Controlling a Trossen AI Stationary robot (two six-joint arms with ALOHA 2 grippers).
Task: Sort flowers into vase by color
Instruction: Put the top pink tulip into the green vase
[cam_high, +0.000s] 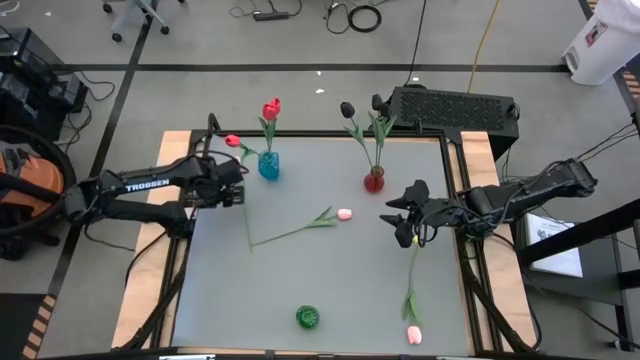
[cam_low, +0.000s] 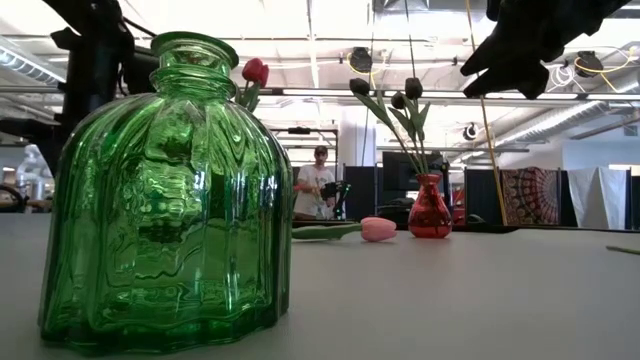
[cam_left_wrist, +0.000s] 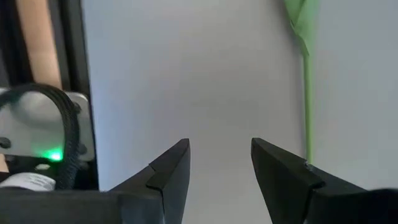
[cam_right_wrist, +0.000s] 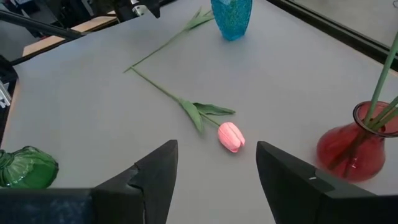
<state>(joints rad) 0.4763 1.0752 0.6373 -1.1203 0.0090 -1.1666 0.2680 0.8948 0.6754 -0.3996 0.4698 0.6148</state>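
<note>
My desk (cam_high: 300, 280) carried three vases: red vase (cam_high: 374, 180) with black tulips, blue vase (cam_high: 268, 165) with a red one, green vase (cam_high: 307, 318) empty for pinks. Left gripper (cam_high: 238, 192) and right gripper (cam_high: 398, 212) both hung open, holding nothing, because a pink tulip (cam_high: 344, 214) lay loose between them and another pink flower (cam_high: 413, 334) near the front edge.

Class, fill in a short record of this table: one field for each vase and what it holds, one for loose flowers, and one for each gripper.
blue vase: one red tulip standing in it
red vase: three black tulips
green vase: empty
loose flowers: pink tulip mid-table; second pink tulip near the right front edge; red tulip lying beside the blue vase
left gripper: open, empty, over a stem
right gripper: open, empty, facing the mid-table pink tulip
</note>
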